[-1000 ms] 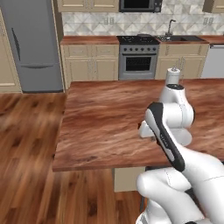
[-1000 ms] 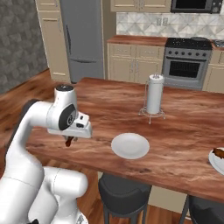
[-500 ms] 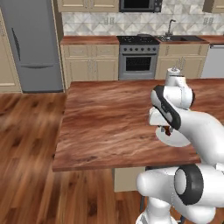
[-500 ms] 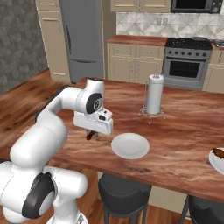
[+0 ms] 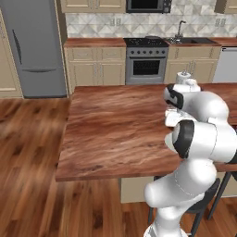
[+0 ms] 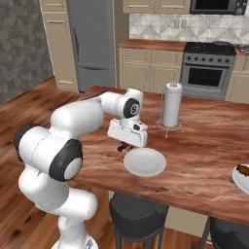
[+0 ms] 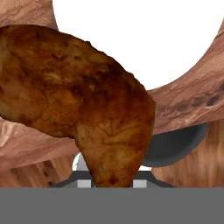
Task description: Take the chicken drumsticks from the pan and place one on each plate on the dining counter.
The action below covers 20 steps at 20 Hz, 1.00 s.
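Observation:
My gripper point(image 6: 125, 145) is shut on a chicken drumstick point(image 6: 122, 147), just above the dining counter point(image 6: 204, 146) at the left rim of a white plate point(image 6: 144, 162). In the hand view the brown drumstick point(image 7: 83, 109) hangs close in front of the camera, with the plate point(image 7: 144, 35) behind it. A second plate point(image 6: 242, 179) at the right edge of the right base view holds another drumstick point(image 6: 243, 169). The pan point(image 6: 222, 43) is a small dark shape on the far stove. In the left base view my own arm point(image 5: 192, 109) hides the gripper.
A paper towel holder point(image 6: 171, 104) stands on the counter behind the near plate. Dark stools point(image 6: 136, 211) sit under the counter's near edge. Stove point(image 5: 146, 60), fridge point(image 5: 34, 46) and beige cabinets line the far wall across a wood floor.
My arm has swung across the counter toward the near plate, carrying the drumstick; the gripper now hangs at the plate's left rim.

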Available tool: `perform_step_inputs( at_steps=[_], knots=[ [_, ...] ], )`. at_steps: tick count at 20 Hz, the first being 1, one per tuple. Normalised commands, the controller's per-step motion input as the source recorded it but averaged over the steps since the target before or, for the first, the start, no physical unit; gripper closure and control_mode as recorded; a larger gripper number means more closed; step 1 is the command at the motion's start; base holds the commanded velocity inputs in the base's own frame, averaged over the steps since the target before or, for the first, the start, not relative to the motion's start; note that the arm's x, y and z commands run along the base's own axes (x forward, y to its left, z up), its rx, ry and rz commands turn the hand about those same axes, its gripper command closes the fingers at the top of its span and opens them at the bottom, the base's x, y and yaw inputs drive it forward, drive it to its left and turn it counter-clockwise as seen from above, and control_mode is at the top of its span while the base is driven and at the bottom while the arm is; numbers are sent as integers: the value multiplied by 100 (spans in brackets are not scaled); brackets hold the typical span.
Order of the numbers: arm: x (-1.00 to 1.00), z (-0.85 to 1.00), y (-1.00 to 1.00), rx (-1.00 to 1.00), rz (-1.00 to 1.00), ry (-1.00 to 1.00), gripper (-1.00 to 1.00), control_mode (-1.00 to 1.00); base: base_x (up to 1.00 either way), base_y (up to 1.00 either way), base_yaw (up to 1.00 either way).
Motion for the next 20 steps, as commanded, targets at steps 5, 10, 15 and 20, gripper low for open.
perform_step_inputs(
  at_steps=[5,10,15,20],
  knots=[
    [13,-55,-30,0,-19,5,100,-100,0,0,0],
    [10,-47,-19,0,-19,3,100,-100,0,0,0],
    [35,-32,-15,0,-13,0,100,-100,0,0,0],
    [43,-26,-1,-8,-13,0,100,-100,0,0,0]
  ],
)
